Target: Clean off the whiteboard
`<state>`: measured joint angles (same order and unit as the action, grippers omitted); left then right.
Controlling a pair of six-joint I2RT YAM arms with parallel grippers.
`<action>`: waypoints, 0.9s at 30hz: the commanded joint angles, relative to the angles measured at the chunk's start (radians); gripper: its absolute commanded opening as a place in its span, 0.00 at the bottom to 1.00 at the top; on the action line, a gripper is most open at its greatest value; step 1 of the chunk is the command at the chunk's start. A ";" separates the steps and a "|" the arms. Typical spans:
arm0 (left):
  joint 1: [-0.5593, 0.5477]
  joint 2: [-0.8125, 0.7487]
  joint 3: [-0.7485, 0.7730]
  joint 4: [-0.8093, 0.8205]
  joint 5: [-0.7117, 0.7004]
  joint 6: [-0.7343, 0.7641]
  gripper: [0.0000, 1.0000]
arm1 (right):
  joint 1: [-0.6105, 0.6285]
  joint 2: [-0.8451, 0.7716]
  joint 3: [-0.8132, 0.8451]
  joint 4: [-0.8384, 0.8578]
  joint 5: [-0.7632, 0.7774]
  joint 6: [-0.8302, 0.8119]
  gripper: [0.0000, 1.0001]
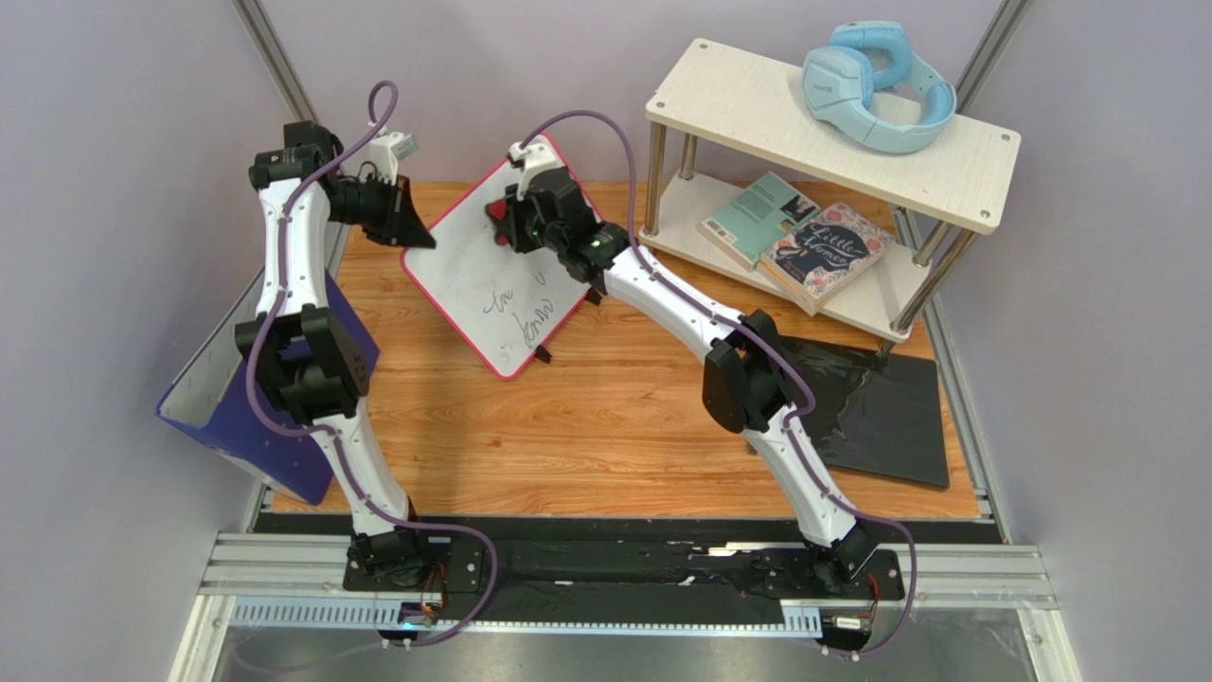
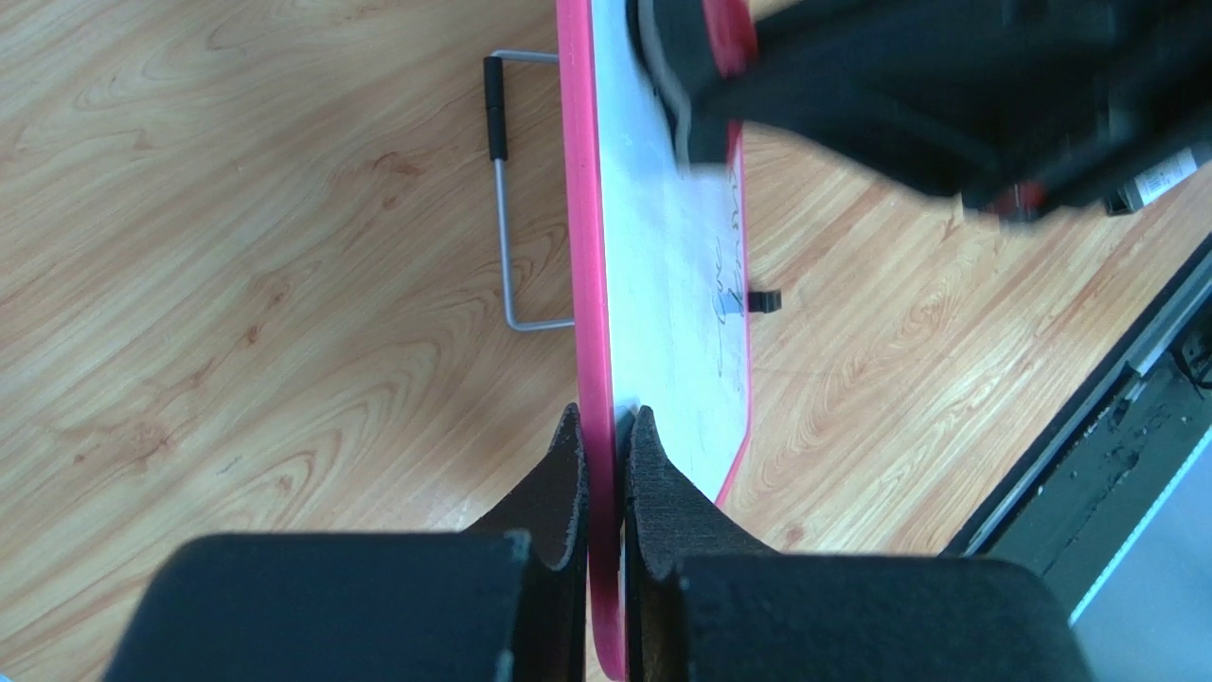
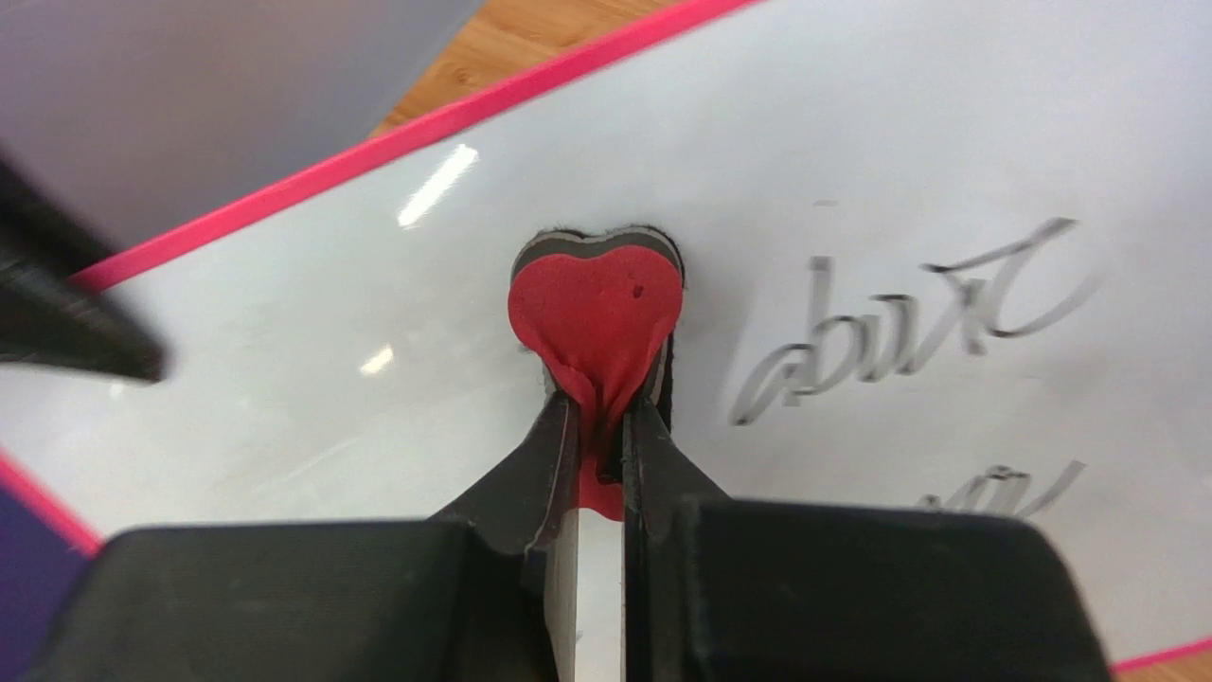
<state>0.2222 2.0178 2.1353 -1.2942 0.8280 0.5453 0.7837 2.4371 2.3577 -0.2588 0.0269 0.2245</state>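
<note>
The whiteboard (image 1: 491, 277), white with a red-pink border, is tilted up off the wooden table, with black handwriting on its lower part. My left gripper (image 1: 416, 232) is shut on its left edge; the left wrist view shows the red border (image 2: 605, 469) pinched between the jaws. My right gripper (image 1: 509, 216) is shut on a red heart-shaped eraser (image 3: 598, 320) with a dark felt base, pressed flat on the board's upper part. The writing (image 3: 911, 334) lies just right of the eraser in the right wrist view.
A blue-purple open box stands at the left table edge. A black mat (image 1: 875, 412) lies at the right. A two-level shelf (image 1: 840, 121) at the back right carries blue headphones (image 1: 875, 85) and two books (image 1: 797, 235). The board's wire stand (image 2: 501, 213) shows behind it.
</note>
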 commanded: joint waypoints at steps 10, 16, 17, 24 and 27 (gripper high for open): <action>-0.038 -0.100 -0.006 -0.085 -0.018 0.143 0.00 | -0.040 0.082 0.049 -0.134 -0.194 -0.011 0.00; -0.038 -0.120 -0.046 -0.079 -0.024 0.156 0.00 | 0.064 0.019 -0.021 -0.138 -0.266 -0.106 0.00; -0.038 -0.122 -0.049 -0.079 -0.029 0.154 0.00 | 0.084 0.016 -0.028 -0.140 -0.263 -0.111 0.00; -0.038 -0.131 -0.052 -0.083 -0.030 0.159 0.00 | 0.092 0.002 -0.054 -0.089 -0.185 -0.123 0.00; -0.038 -0.131 -0.052 -0.085 -0.036 0.162 0.00 | 0.071 -0.006 -0.049 -0.021 -0.134 -0.096 0.00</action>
<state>0.2306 1.9526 2.0842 -1.3556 0.7227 0.5690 0.8303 2.4248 2.3318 -0.3309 -0.0784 0.1032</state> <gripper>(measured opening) 0.035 0.099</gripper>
